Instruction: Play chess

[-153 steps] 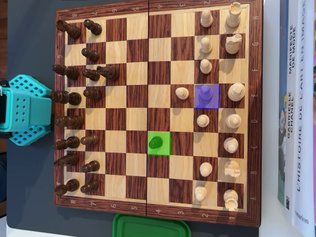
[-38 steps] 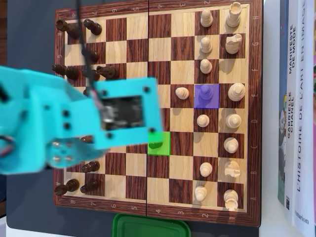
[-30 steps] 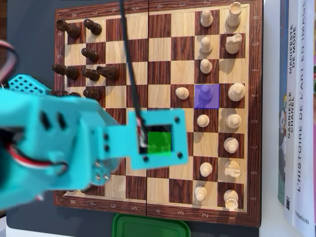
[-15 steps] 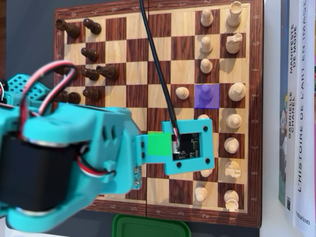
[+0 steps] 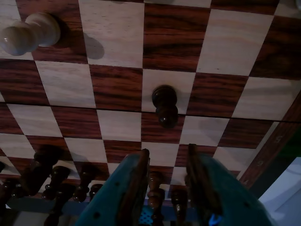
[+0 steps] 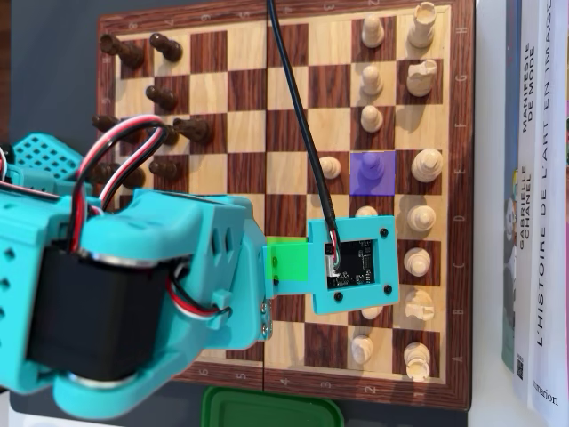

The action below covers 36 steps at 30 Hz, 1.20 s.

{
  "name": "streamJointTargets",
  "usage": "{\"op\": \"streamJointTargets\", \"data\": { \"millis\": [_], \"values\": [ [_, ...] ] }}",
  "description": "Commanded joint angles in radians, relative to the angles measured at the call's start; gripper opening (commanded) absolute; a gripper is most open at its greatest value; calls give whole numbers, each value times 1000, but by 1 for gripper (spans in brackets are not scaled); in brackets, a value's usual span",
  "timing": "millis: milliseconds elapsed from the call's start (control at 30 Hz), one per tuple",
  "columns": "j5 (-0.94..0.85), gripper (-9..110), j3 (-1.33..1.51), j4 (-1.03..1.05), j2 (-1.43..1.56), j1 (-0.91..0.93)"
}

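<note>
Wrist view: fingers [image 5: 167,162] parted, empty, near dark pawn [image 5: 164,104] on chessboard [image 5: 117,56].

Glossy wood-grain chessboard [image 6: 249,89], smooth turned dark pawn [image 5: 164,106], matt turquoise plastic fingers [image 5: 134,188], glossy paper books [image 6: 538,178]

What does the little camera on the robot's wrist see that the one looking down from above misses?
Only the wrist view shows the dark pawn standing alone and the open gripper above it. Only the overhead view shows the purple square and the books. Both show the chessboard and the dark pieces' rows.
</note>
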Motion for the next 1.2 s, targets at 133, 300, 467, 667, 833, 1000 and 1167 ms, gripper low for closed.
{"op": "streamJointTargets", "data": {
  "millis": [133, 300, 467, 667, 833, 1000, 1167],
  "values": [
    [-3, 17, -48, -3, 6, -5],
    [5, 17, -41, -6, -8, -12],
    [2, 17, -51, -6, -58, -8],
    [6, 17, -72, -6, -67, -14],
    [3, 17, -74, -6, -86, -15],
    [-2, 17, -77, -55, -147, -21],
    [-3, 17, -77, -57, -152, -17]
  ]
}}
